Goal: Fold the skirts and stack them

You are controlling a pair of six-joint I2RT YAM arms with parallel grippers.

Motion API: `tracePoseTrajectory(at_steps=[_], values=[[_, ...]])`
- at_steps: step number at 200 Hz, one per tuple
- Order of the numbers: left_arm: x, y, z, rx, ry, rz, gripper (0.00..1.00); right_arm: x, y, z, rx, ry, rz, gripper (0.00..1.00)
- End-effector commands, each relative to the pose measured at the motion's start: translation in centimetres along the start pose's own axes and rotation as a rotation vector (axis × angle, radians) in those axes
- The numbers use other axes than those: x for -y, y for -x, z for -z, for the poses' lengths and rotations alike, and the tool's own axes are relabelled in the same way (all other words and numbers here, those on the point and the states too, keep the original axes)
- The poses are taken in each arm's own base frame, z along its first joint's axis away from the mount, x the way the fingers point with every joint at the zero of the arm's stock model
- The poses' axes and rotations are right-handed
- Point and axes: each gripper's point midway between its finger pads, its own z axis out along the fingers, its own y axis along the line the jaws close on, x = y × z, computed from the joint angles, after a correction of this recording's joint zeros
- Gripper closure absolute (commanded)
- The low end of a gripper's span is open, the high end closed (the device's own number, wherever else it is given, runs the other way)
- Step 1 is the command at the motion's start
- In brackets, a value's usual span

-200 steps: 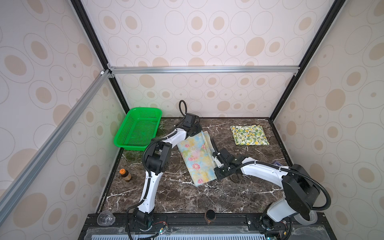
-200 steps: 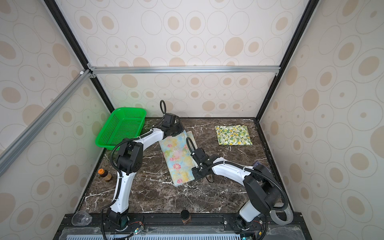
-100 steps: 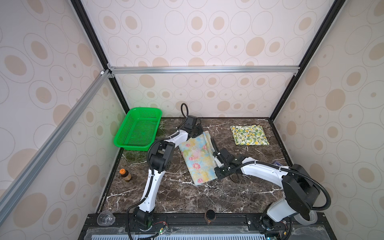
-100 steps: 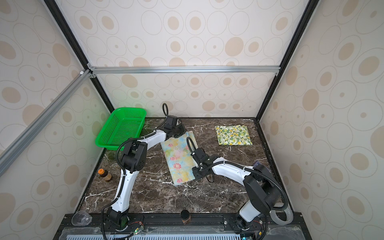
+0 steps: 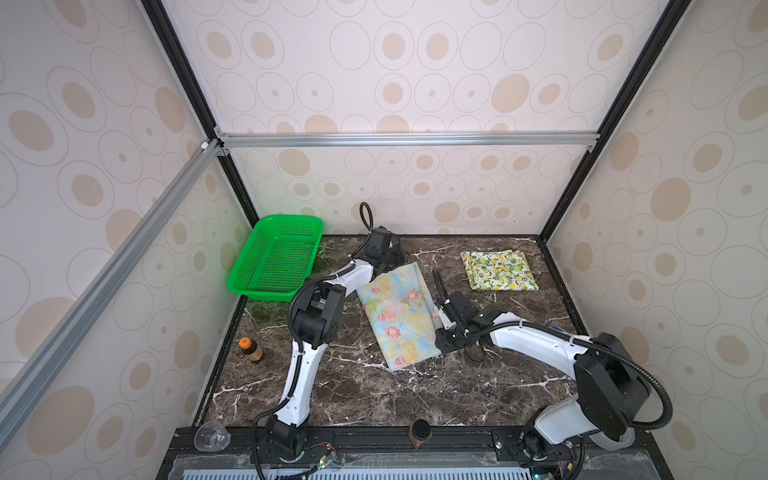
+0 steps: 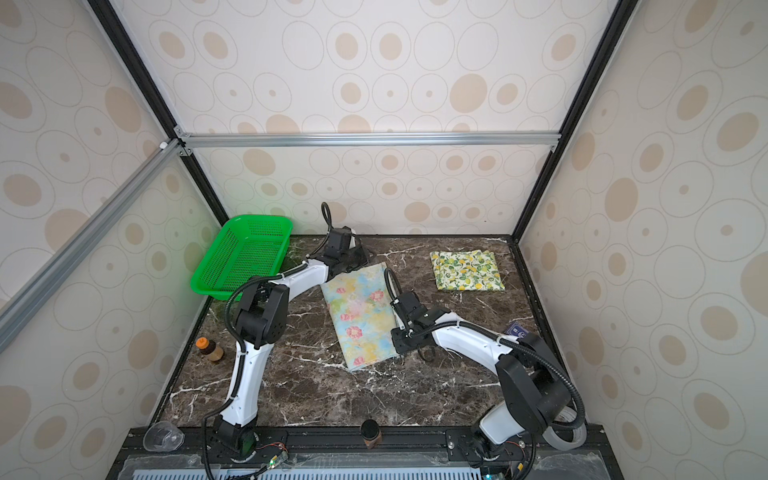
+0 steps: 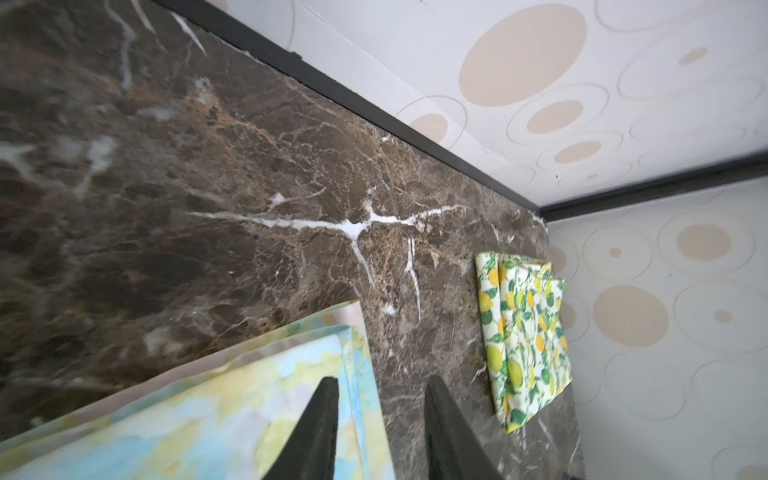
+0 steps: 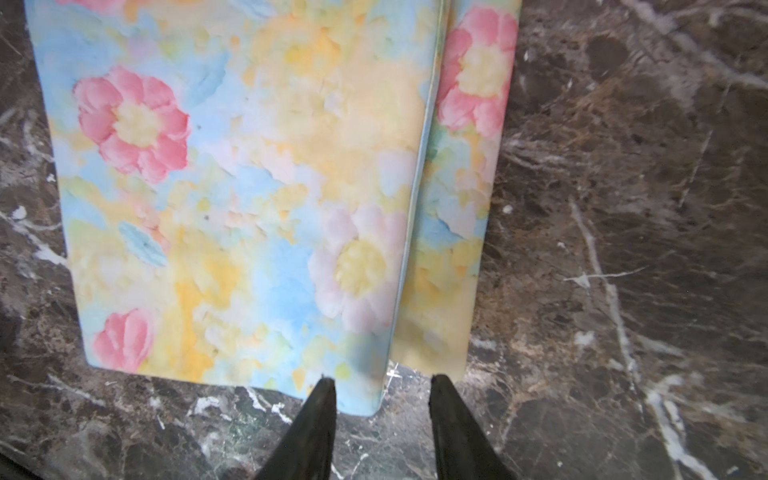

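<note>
The pastel flowered skirt (image 5: 397, 316) is the largest cloth on the dark marble desk (image 5: 374, 399). It is a long strip folded lengthwise, lying mid-desk, and its long axis runs from the far side toward the front with a slight slant. The lemon-print skirt (image 5: 500, 270) is smaller, already a neat folded square at the far right, well apart from the strip.

The left gripper (image 7: 381, 380) sits at the strip's far end. Its fingers (image 7: 320, 415) stand parted, one over the cloth's corner and one over bare marble, with nothing pinched between them. The right gripper (image 8: 382, 378) is at the near end by the right-hand corner. Its fingers (image 8: 316, 415) are likewise apart and empty, and the hem lies just ahead of their tips.

So each arm has one short end of the strip. I'd say the next fold goes across the length, one end carried over the other. The right arm looks better placed to take the bundle over to the lemon one.
</note>
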Motion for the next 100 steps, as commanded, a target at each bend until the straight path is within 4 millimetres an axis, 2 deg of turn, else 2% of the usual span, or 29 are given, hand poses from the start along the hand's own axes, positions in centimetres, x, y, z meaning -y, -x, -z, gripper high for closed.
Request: tracePoseTrajectory(at_steps=[1,27,56,100], values=[[0.0,0.5,3.0,0.007,0.007,-0.051,0.74,-0.3,-0.6,0.7,-0.006,0.033,-0.033,0.6],[-2.9,-1.7,4.7,-0.016,0.056,-0.034,0.79,-0.7,-0.9,0.3,-0.018,0.065,-0.05,0.61],[-5.3,-4.3,5.5,-0.043,0.092,-0.01,0.82,-0.8,-1.0,-0.1,-0.016,0.071,-0.062,0.62],[-7.8,-7.2,6.4,-0.077,0.134,0.004,0.83,-1.0,-1.0,0.1,-0.008,0.09,-0.073,0.62]])
